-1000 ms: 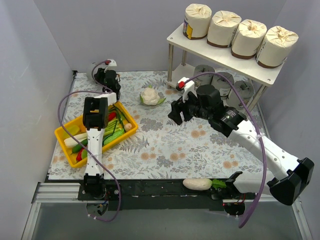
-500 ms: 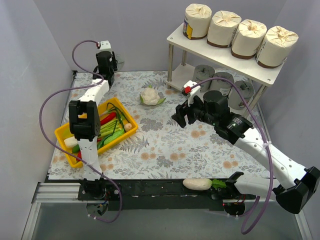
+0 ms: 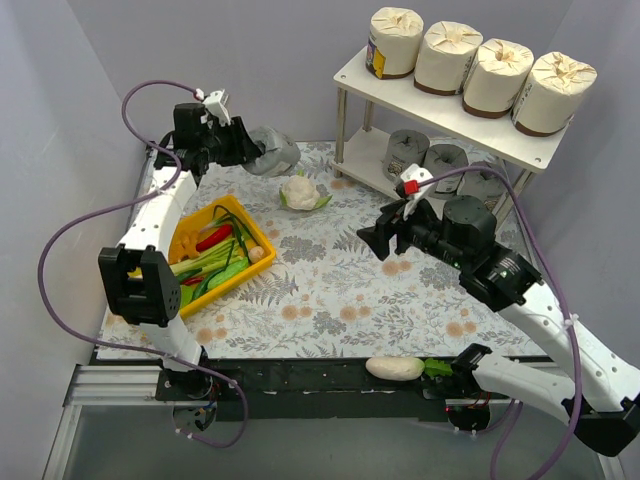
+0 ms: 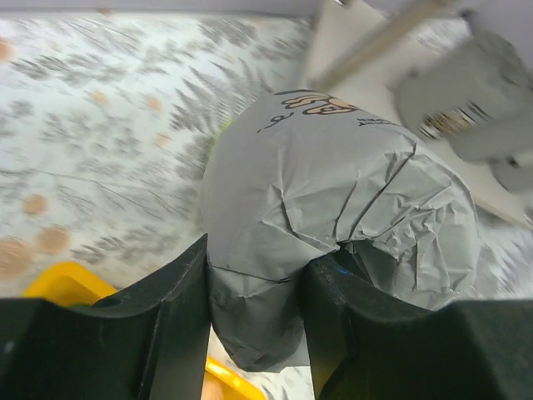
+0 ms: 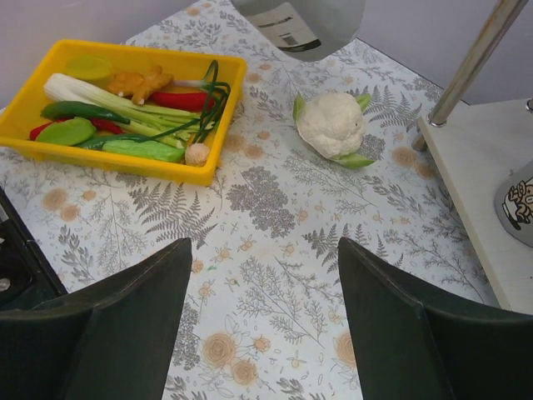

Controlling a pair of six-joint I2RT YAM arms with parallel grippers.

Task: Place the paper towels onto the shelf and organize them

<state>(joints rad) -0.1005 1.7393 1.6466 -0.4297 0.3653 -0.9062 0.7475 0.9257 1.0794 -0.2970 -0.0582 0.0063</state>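
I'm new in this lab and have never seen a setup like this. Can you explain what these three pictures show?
Two robot arms are bolted to the near edge of a table. The big picture looks down from above. The other two come from a camera on each wrist. The left hand grips a grey paper towel roll. The right hand is open and empty. On the shelf, four cream rolls stand on top and three grey ones sit below. On the table lie a yellow tray of vegetables and a cauliflower.
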